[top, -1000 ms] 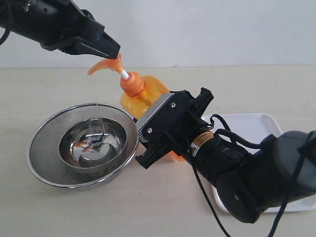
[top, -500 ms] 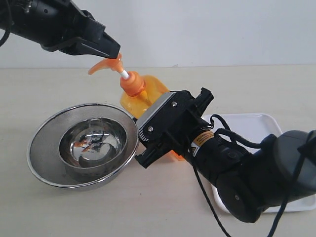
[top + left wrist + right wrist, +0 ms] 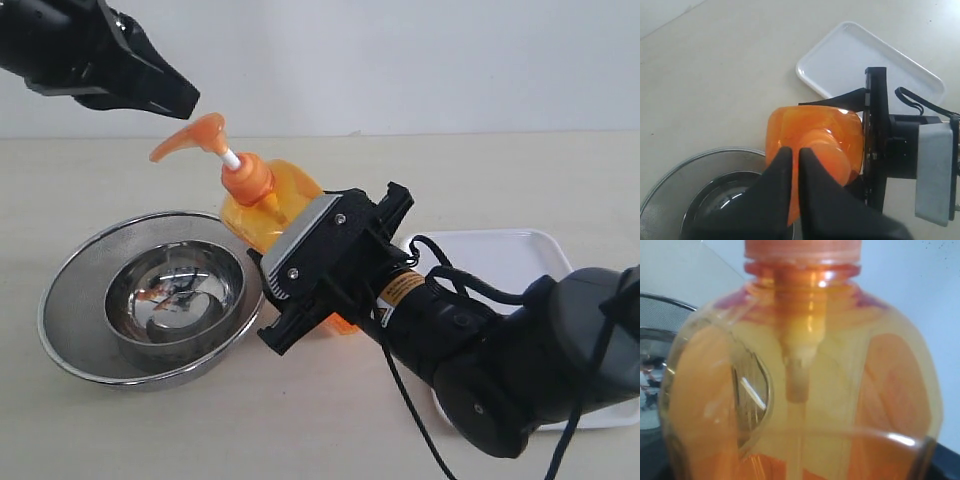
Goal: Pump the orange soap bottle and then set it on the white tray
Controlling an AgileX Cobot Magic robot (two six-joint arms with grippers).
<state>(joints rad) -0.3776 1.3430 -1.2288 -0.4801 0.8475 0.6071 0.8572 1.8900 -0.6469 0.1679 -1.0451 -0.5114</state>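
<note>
In the foreground, the black right arm (image 3: 520,370), reaching in from the lower right and covering part of the white tray (image 3: 500,250). At its end, the right gripper (image 3: 305,285), clamped across the body of the orange soap bottle (image 3: 268,205) and holding it tilted to the left. Through the right wrist camera, translucent orange plastic filling the frame, dip tube (image 3: 799,380) inside. Bottle off the tray, between it and the nested steel bowls (image 3: 70,300), just beside the outer bowl's rim; base hidden behind the gripper. Its pump head (image 3: 190,135) raised on the white stem, spout pointing toward the bowls' side. Above and farther back, the left gripper (image 3: 188,100), fingers drawn almost together and empty, just clear of the pump head. Beyond, pale tabletop (image 3: 450,170) and white wall (image 3: 400,60).
</note>
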